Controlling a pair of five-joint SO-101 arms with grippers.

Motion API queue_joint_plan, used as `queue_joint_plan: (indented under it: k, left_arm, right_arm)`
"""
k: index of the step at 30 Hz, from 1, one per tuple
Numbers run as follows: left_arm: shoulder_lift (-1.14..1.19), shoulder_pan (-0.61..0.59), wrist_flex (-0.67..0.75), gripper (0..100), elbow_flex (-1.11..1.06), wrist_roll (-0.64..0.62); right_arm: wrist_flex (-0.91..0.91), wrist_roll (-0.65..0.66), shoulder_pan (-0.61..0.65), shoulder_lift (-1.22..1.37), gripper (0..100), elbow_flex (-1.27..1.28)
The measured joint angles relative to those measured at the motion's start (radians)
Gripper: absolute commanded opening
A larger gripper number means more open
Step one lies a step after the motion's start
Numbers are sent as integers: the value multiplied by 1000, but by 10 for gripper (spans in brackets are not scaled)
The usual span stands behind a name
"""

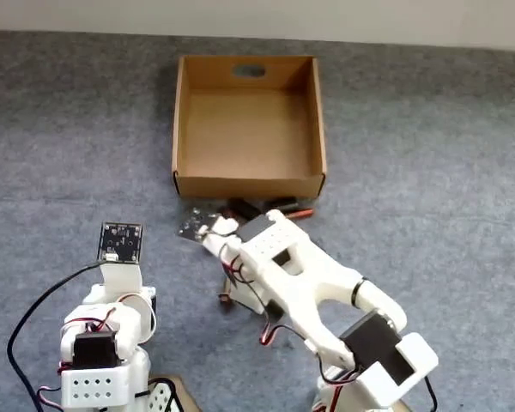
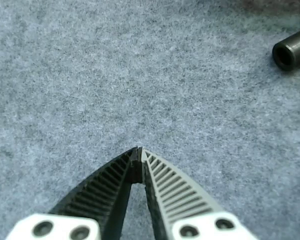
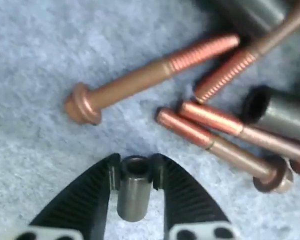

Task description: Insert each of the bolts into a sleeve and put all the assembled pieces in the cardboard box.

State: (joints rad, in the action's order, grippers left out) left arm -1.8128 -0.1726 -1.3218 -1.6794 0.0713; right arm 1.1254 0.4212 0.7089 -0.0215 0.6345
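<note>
My right gripper [image 3: 135, 161] is part open around a short grey sleeve [image 3: 134, 189], standing upright between its black fingers on the carpet. Close beyond it lie several copper bolts: one alone [image 3: 150, 77], a pair side by side [image 3: 217, 142], and another partly under a dark sleeve [image 3: 280, 114]. In the high view the right arm [image 1: 283, 266] stretches toward this pile [image 1: 279, 208] at the front wall of the cardboard box [image 1: 248, 184]. My left gripper [image 2: 139, 153] is shut on nothing over bare carpet, with a dark sleeve [image 2: 292, 50] lying off to one side.
The box is open-topped with nothing in it and stands on grey carpet. The left arm [image 1: 103, 343] sits folded at the near left. A small dark piece [image 1: 226, 299] lies on the carpet beside the right arm. Cables trail near both bases.
</note>
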Motion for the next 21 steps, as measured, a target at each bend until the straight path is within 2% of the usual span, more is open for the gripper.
queue_joint_plan:
  k: [6,15,18,21]
  left_arm:
    - [0,0,0,10,0,0]
    - [0,0,0,10,0,0]
    - [0,0,0,10,0,0]
    - [0,0,0,10,0,0]
  right_arm:
    - [11,0,8,0,221,15]
    - [14,3,29,-5,224,54]
    - [11,46,14,-9,223,69]
    - [-17,71,-34,-12,170,89]
